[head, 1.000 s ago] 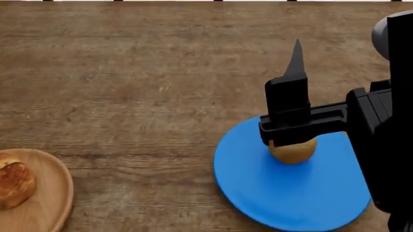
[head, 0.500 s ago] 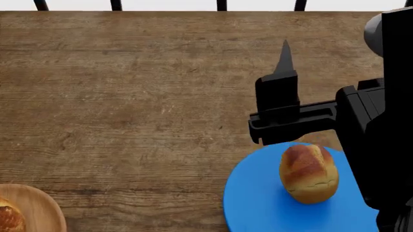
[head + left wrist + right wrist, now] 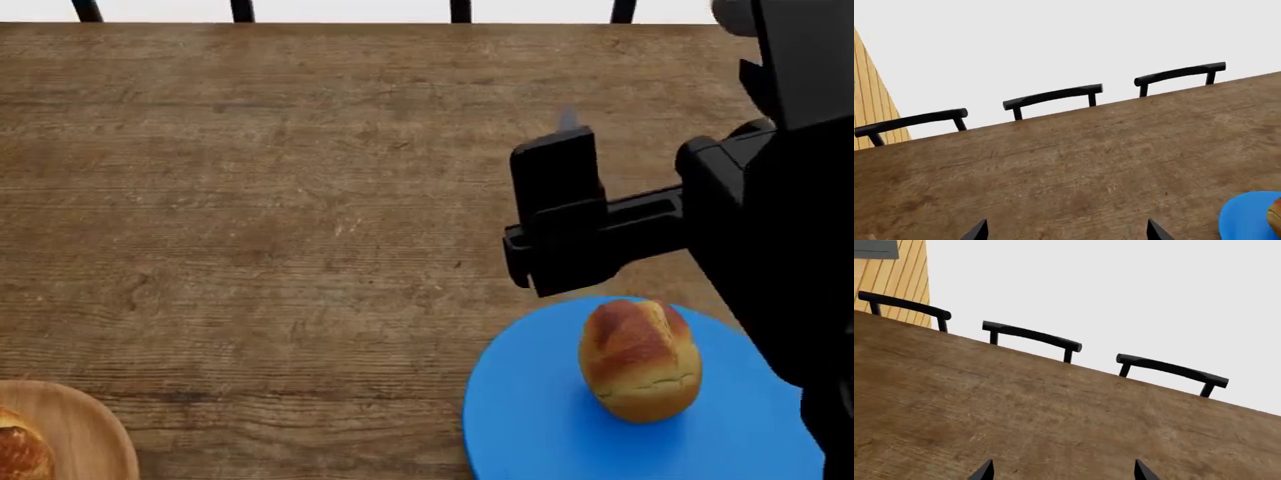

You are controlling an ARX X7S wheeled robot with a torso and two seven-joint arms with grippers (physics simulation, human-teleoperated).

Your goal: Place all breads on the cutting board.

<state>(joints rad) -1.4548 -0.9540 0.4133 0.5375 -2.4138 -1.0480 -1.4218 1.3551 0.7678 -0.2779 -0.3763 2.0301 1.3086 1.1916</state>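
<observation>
Golden-brown oval bread [image 3: 639, 359] lies on a blue plate [image 3: 534, 420] at lower right of the head view. The right gripper [image 3: 1062, 471] hangs above, open and empty. A darker bread [image 3: 23, 452] sits on a wooden plate [image 3: 91, 428], lower left. The left gripper [image 3: 1066, 232] is open too.

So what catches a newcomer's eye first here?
The round blue plate at the head view's lower right, with a golden-brown roll lying on it. The black right gripper hangs above, holding nothing. A darker roll on a wooden plate peeks in at lower left.
</observation>
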